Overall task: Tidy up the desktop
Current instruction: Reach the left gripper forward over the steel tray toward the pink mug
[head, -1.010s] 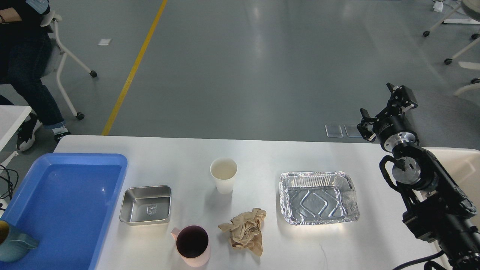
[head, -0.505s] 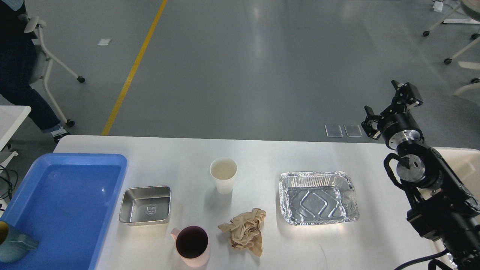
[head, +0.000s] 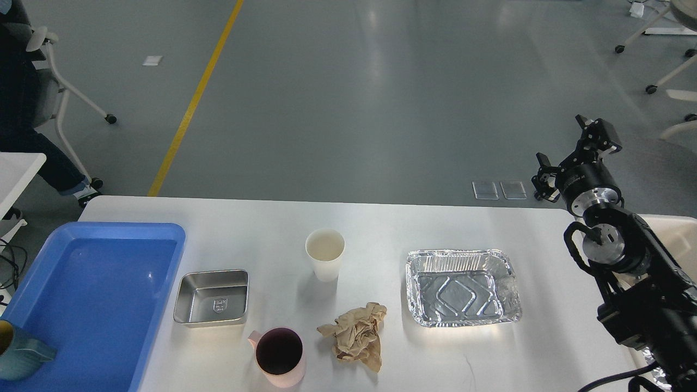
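The white desktop [head: 381,223] holds a steel dish [head: 212,298], a white paper cup [head: 325,253], a pink mug [head: 279,356], a crumpled brown paper [head: 356,335] and a foil tray [head: 462,287]. My right gripper [head: 562,142] is open and empty, raised beyond the desktop's far right corner, well away from all these items. The left gripper is out of view.
A blue plastic tray [head: 92,294] sits at the left end with a teal mug [head: 19,351] in its near corner. A cream bin [head: 672,234] stands at the right behind my arm. Chairs and a seated person [head: 24,87] are at the far left.
My right gripper has drifted a little to the right and up, still open. The person and chair at the far left have moved further left.
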